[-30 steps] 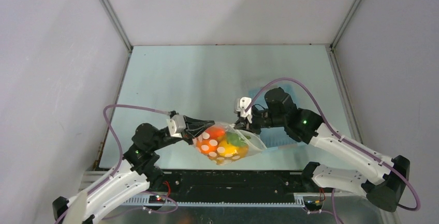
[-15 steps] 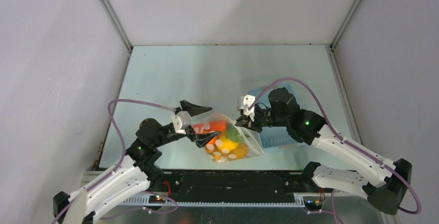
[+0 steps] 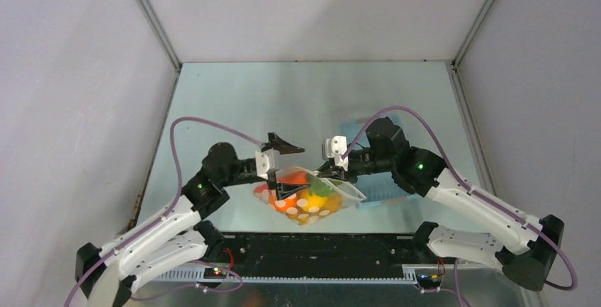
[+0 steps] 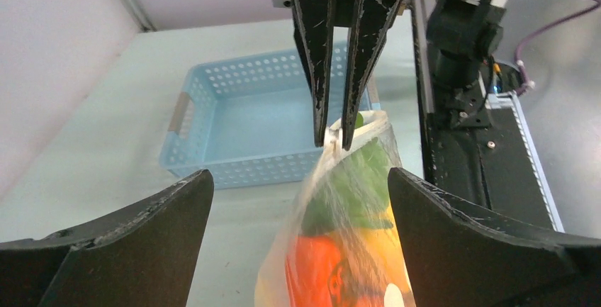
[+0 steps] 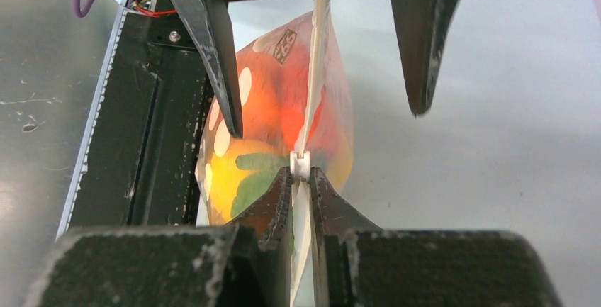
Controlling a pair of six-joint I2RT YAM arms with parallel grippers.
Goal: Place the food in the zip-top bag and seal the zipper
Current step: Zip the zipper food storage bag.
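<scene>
The zip-top bag (image 3: pixel 310 198), clear with white dots, hangs well above the table with the food inside: a red-orange piece (image 4: pixel 317 270), a green piece (image 4: pixel 354 188) and a yellow piece (image 5: pixel 225 172). My right gripper (image 5: pixel 301 174) is shut on the zipper (image 5: pixel 315 73), right behind its small white slider (image 5: pixel 301 163). My left gripper (image 4: pixel 299 176) is open wide, one finger on each side of the bag's left end without touching it. In the top view the left gripper (image 3: pixel 285 169) faces the right gripper (image 3: pixel 332 173) across the bag.
A light blue perforated basket (image 4: pixel 241 119) sits on the table behind the bag, under my right arm (image 3: pixel 418 172). The black base rail (image 3: pixel 319 247) runs along the table's near edge. Grey walls enclose the table.
My left gripper went from shut on the bag's left end to wide open and let go of it. The left arm shifted right and farther back. The right gripper kept its hold.
</scene>
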